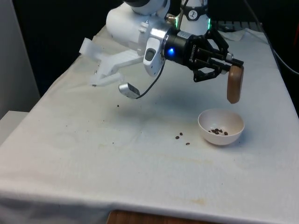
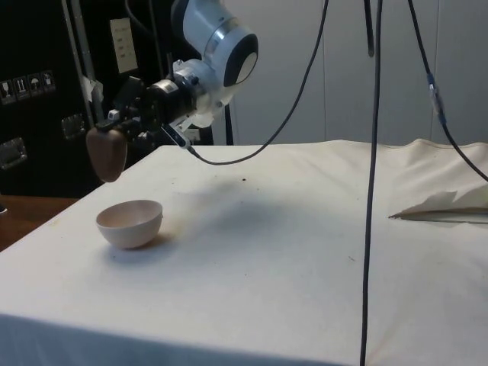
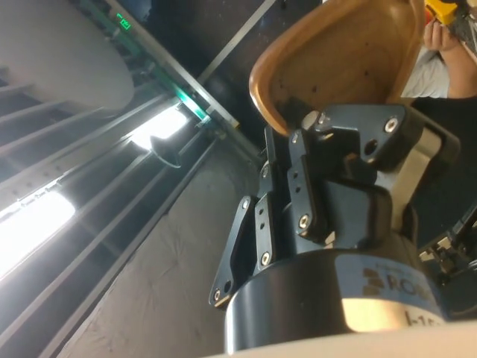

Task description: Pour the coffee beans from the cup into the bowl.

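The gripper [image 1: 230, 66] is clamping its jaws on the rim of the tipped brown cup [image 1: 235, 84], which is hanging above the white bowl [image 1: 221, 127]. Beans [image 1: 218, 132] are lying in the bowl, and a few spilled beans [image 1: 182, 138] are resting on the cloth [image 1: 117, 158] beside it. No writing is reading clearly.

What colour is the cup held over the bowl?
Brown, wood-like; the cup shows best in the front view, above the white bowl.

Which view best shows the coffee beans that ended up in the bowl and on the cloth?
The front view: it looks down into the white bowl, where the coffee beans lie at the bottom, and it shows a few spilled beans on the cloth beside it. The side view gives just the bowl's outside. The wrist view shows the inside of the wooden cup.
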{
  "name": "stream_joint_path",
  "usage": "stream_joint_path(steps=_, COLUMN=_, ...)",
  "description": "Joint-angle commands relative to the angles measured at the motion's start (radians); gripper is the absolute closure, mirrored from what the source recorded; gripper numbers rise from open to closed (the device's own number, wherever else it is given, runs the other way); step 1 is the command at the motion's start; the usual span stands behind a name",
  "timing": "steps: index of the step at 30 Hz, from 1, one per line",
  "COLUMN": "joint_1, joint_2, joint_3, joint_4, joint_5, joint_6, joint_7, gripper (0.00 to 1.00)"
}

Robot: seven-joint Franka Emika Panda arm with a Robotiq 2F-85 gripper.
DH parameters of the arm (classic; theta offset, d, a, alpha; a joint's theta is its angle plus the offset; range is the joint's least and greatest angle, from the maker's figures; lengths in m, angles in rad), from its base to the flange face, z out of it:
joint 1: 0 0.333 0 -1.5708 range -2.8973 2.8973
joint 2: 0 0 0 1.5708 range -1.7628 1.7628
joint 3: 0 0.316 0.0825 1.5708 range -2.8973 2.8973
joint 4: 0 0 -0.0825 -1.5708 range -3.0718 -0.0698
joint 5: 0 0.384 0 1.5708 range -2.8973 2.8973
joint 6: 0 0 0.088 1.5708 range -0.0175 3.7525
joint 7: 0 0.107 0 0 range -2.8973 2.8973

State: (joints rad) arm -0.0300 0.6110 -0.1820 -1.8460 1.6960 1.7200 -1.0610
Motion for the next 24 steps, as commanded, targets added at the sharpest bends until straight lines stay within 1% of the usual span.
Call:
stream_joint_path(steps=1, joint_1=0.007, joint_2=-0.008, joint_3=-0.004, joint_4=-0.002, joint_5=-0.009, joint_6=0.017, joint_7=0.013, gripper=0.97)
stream_joint_path(steps=3, joint_1=0.007, joint_2=-0.009, joint_3=-0.004, joint_4=-0.001, joint_5=-0.013, joint_6=0.021, joint_7=0.014, gripper=0.97)
stream_joint_path(steps=4, joint_1=0.001, joint_2=-0.004, joint_3=0.000, joint_4=0.000, joint_5=-0.006, joint_6=0.008, joint_7=0.001, gripper=0.97)
stream_joint_path(steps=5, joint_1=0.007, joint_2=-0.008, joint_3=-0.003, joint_4=0.002, joint_5=-0.016, joint_6=0.024, joint_7=0.015, gripper=0.97)
stream_joint_path(steps=12, joint_1=0.008, joint_2=-0.008, joint_3=-0.004, joint_4=0.015, joint_5=-0.027, joint_6=0.033, joint_7=0.022, gripper=0.97)
stream_joint_path(steps=13, joint_1=0.002, joint_2=-0.005, joint_3=0.000, joint_4=0.011, joint_5=-0.013, joint_6=0.021, joint_7=0.006, gripper=0.97)
stream_joint_path(steps=14, joint_1=0.008, joint_2=-0.009, joint_3=-0.004, joint_4=0.016, joint_5=-0.029, joint_6=0.033, joint_7=0.023, gripper=0.97)
stream_joint_path(steps=18, joint_1=0.008, joint_2=-0.015, joint_3=-0.005, joint_4=0.015, joint_5=-0.049, joint_6=0.033, joint_7=0.023, gripper=0.97)
stream_joint_path(steps=19, joint_1=0.008, joint_2=-0.019, joint_3=-0.006, joint_4=0.011, joint_5=-0.061, joint_6=0.033, joint_7=0.018, gripper=0.97)
stream_joint_path(steps=20, joint_1=0.002, joint_2=-0.010, joint_3=-0.001, joint_4=0.018, joint_5=-0.049, joint_6=0.023, joint_7=0.009, gripper=0.97)
stream_joint_path(steps=21, joint_1=0.008, joint_2=-0.022, joint_3=-0.006, joint_4=0.008, joint_5=-0.067, joint_6=0.033, joint_7=0.017, gripper=0.97)
stream_joint_path(steps=24, joint_1=0.008, joint_2=-0.031, joint_3=-0.006, joint_4=0.000, joint_5=-0.085, joint_6=0.033, joint_7=0.011, gripper=0.97)
